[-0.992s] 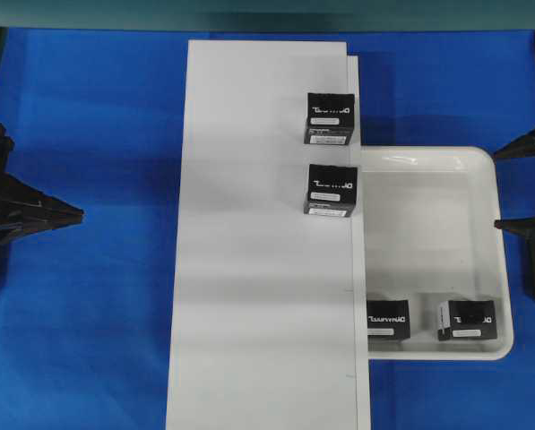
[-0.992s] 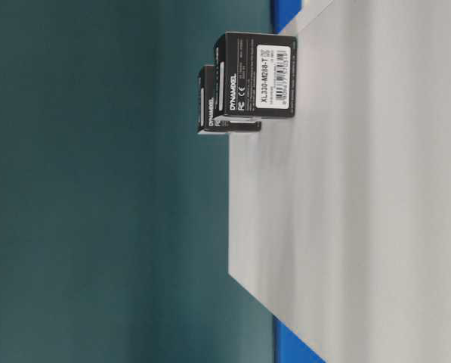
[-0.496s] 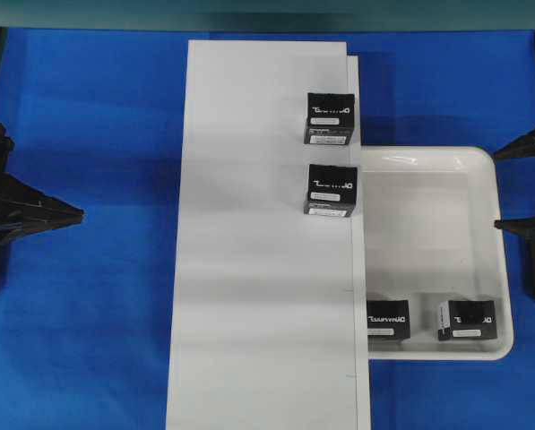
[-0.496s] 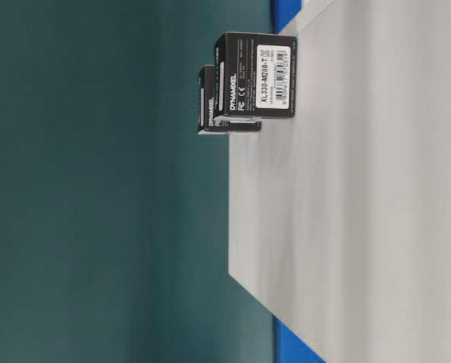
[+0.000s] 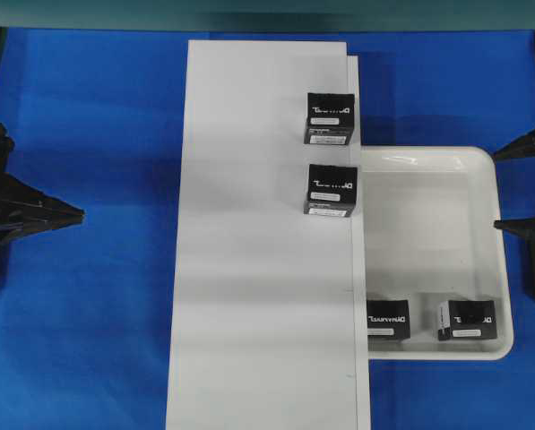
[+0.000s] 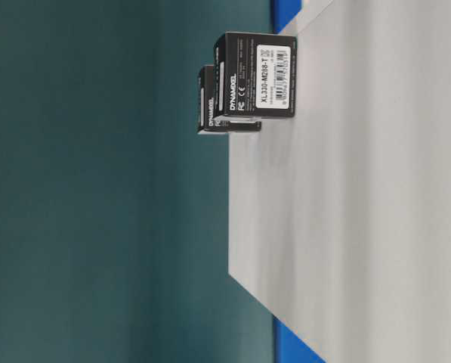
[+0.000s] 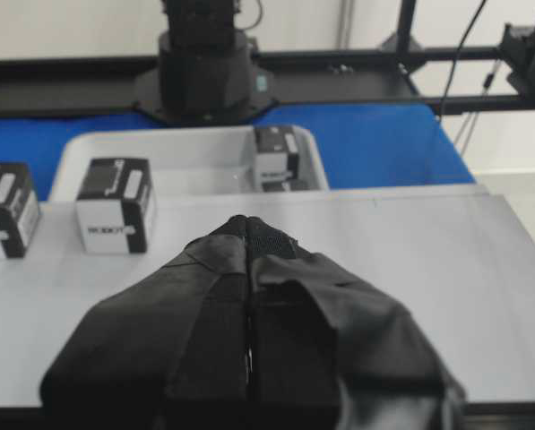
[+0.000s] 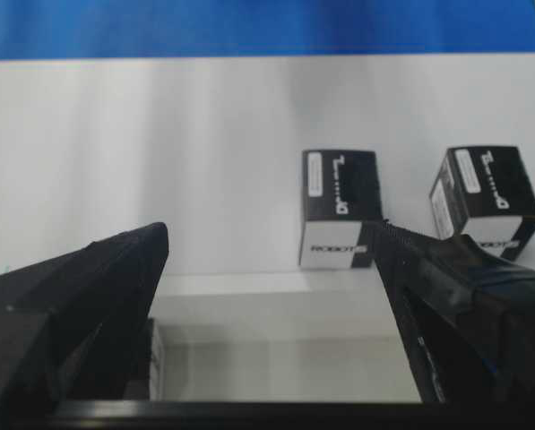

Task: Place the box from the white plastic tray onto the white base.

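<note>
The long white base lies in the middle with two black boxes on its right side, one far and one nearer. The glossy white tray sits to the right and holds two more boxes at its near end. My left gripper is shut and empty, left of the base; its closed tips point at the base. My right gripper is open and empty at the tray's right rim, above the tray floor.
Blue table cloth surrounds the base and the tray. The table-level view shows the two boxes standing on the base against a teal wall. Black arm frames stand at both table sides.
</note>
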You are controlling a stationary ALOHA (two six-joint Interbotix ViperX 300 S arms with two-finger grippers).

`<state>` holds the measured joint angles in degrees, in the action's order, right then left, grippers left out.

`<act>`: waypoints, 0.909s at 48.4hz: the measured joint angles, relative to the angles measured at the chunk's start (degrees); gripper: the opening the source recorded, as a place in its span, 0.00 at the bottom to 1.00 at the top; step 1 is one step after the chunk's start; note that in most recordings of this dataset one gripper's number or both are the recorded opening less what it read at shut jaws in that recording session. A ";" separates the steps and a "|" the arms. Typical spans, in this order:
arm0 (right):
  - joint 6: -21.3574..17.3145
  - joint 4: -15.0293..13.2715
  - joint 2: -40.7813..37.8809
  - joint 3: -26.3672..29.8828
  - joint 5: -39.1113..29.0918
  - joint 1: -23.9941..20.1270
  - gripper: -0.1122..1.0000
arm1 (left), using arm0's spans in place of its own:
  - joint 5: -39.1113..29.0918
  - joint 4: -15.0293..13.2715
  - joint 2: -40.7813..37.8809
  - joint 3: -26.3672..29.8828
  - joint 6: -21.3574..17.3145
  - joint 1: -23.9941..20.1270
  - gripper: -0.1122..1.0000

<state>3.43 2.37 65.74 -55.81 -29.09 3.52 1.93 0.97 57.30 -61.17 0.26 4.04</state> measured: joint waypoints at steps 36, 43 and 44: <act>0.00 -0.09 -0.09 -0.35 0.00 0.00 0.98 | 0.26 0.00 -0.35 -0.09 0.09 0.00 0.03; 0.00 0.00 -0.09 -0.26 0.00 0.00 0.98 | 0.26 0.00 -0.53 -0.09 0.09 0.00 0.03; 0.00 0.00 0.00 -0.26 0.00 0.00 0.98 | 0.26 0.00 -0.53 -0.09 0.09 0.00 0.03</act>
<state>3.43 2.37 65.74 -56.07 -29.09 3.52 2.20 0.97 56.78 -61.26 0.35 4.04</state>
